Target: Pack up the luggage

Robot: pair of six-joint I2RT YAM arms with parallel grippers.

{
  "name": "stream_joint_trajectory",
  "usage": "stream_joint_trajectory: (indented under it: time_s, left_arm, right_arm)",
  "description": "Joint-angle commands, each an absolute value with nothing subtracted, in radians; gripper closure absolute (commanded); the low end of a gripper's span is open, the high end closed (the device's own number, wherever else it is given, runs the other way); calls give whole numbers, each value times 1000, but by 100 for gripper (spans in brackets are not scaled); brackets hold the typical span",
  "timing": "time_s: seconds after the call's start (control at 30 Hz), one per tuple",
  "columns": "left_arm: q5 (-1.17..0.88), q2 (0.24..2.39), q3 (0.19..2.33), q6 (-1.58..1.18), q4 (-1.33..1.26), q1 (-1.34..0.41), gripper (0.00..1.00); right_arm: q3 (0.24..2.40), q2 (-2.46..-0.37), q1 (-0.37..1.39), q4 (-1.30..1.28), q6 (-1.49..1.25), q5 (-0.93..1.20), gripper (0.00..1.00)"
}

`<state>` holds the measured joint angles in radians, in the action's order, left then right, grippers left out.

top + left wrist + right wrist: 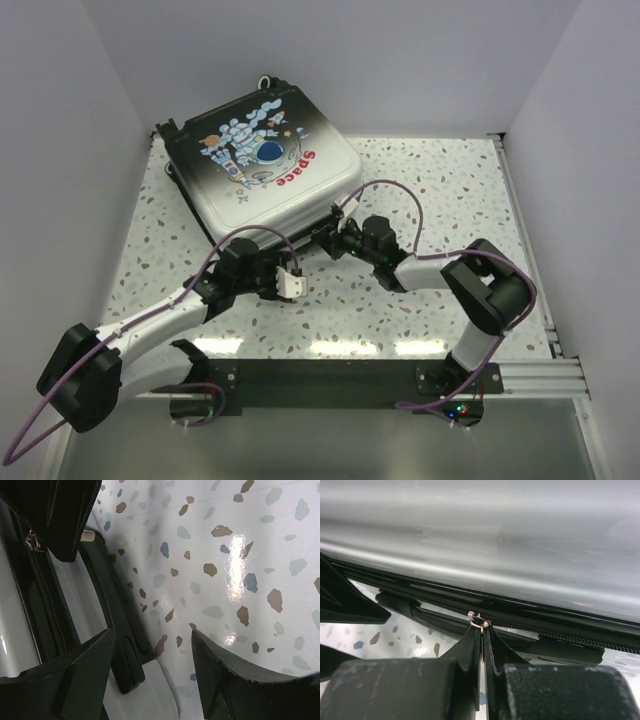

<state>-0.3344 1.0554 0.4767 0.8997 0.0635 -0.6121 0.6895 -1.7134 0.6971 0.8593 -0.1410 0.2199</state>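
1. Count: one suitcase (265, 160), closed and lying flat with its printed side up; two arms; two pincers; one zip pull (479, 622) in view; one speckled table (430, 180).
2. Location of the suitcase: on the table, directly ahead of both pincers. Its near edge runs just beyond their tips.
3. Right pincer (481, 630): closed, fingers pressed together. The metal ring of the zip pull is pinched at the very tips. The zip track (560, 632) runs along the suitcase edge to both sides of the tips, under the pale shell.
4. Left pincer (150, 640): open, with nothing gripped. One finger lies over the suitcase's dark edge, the other over bare table. A corner of the pale shell shows between them. Whether either finger touches the suitcase cannot be told.
5. Right arm (440, 268): elbow bent out to its own side, forearm stretched low across the table towards the suitcase's near edge.
6. Left arm (160, 325): extended forward and inward, wrist turned so the fingers slant to the right, just beside the right pincer.
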Motion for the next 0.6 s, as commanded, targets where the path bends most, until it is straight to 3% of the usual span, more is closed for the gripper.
stream_joint_trajectory:
  time_s: [0.0, 0.03, 0.07, 0.17, 0.2, 0.57]
  left_arm:
    - [-299, 1083, 468, 882, -87, -626, 32]
    - [-299, 1091, 471, 877, -94, -630, 32]
    - [-299, 1092, 471, 876, -92, -630, 32]
    - [-304, 1082, 476, 867, -81, -635, 32]
    - [-304, 1075, 479, 864, -72, -637, 32]
    - [-273, 1040, 480, 822, -29, -663, 31]
  right_arm:
    - [689, -1644, 650, 878, -212, 374, 100]
    - [698, -1643, 644, 861, -215, 379, 100]
    - [696, -1640, 643, 859, -210, 376, 83]
    - [678, -1625, 643, 861, -198, 333, 55]
    - [669, -1612, 643, 856, -190, 303, 52]
    - [614, -1588, 673, 911, -137, 218, 61]
